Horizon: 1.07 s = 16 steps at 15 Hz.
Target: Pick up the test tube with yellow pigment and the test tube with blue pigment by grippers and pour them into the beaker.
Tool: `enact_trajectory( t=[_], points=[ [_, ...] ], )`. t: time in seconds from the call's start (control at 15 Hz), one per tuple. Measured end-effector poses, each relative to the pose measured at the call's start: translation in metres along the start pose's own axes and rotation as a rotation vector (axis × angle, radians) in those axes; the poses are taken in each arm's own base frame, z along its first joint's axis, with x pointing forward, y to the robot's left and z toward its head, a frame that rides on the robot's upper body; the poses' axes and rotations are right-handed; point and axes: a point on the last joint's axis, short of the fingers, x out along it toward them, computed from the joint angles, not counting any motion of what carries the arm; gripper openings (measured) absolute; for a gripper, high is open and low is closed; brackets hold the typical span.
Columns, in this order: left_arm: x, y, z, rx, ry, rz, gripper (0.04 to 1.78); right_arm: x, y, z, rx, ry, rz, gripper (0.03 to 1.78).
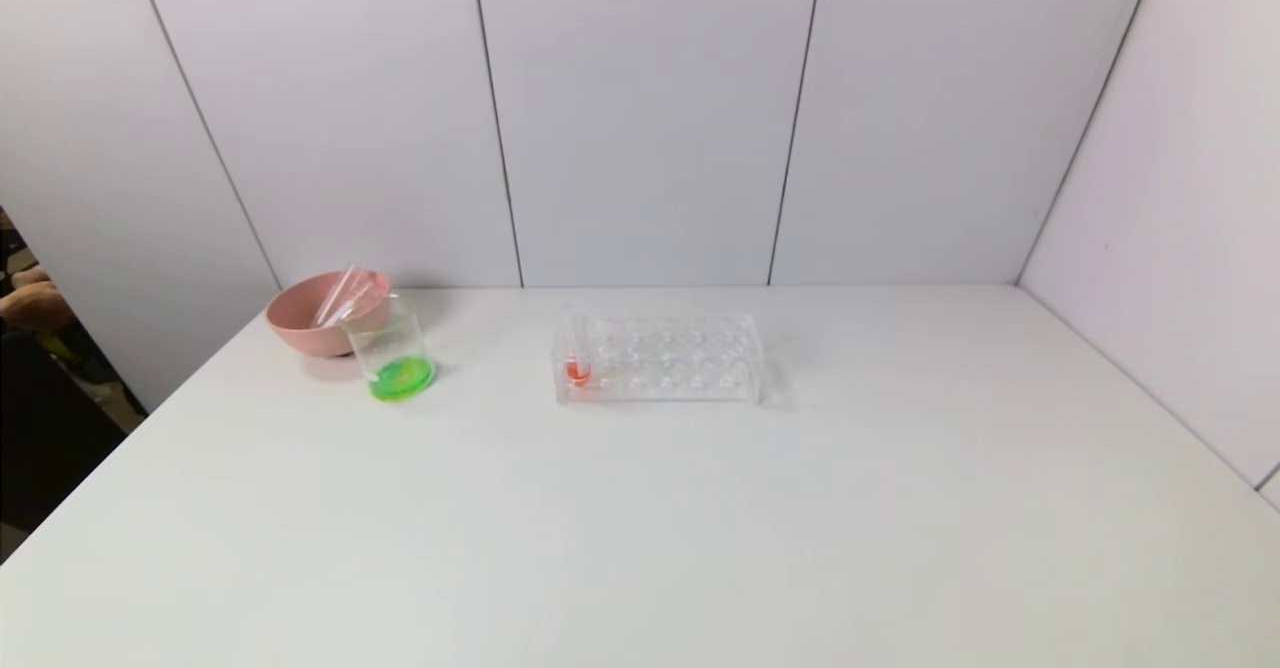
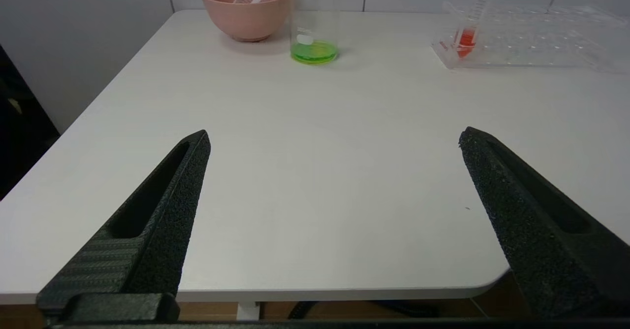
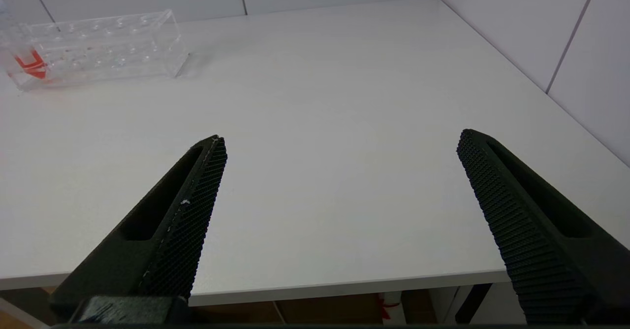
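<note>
The beaker [image 1: 392, 348] stands at the back left of the white table with green liquid in its base; it also shows in the left wrist view [image 2: 315, 21]. Two clear, empty-looking tubes [image 1: 340, 296] lean in the pink bowl [image 1: 312, 328] behind it. No yellow or blue liquid shows in any tube. My left gripper [image 2: 334, 139] is open and empty over the table's front edge, far from the beaker. My right gripper [image 3: 340, 142] is open and empty over the front right edge. Neither gripper shows in the head view.
A clear tube rack [image 1: 660, 358] stands mid-table with one red-tipped tube [image 1: 577, 363] at its left end; it also shows in the left wrist view [image 2: 521, 36] and the right wrist view [image 3: 93, 48]. White walls close the back and right sides.
</note>
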Motion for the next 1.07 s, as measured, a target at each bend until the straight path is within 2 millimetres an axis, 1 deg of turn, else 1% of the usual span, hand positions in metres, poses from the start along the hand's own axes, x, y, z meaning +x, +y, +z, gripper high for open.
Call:
enact_trajectory(
  t=[0.2, 1.07],
  points=[
    [0.0029, 0.0013, -0.0111, -0.009, 0.033, 0.031, 1.76, 0.0000, 0.0000, 0.0000, 0.000, 0.000, 0.000, 1.71],
    [0.0033, 0.0015, -0.0129, -0.017, 0.040, 0.034, 1.76, 0.0000, 0.0000, 0.0000, 0.000, 0.000, 0.001, 1.71]
  ],
)
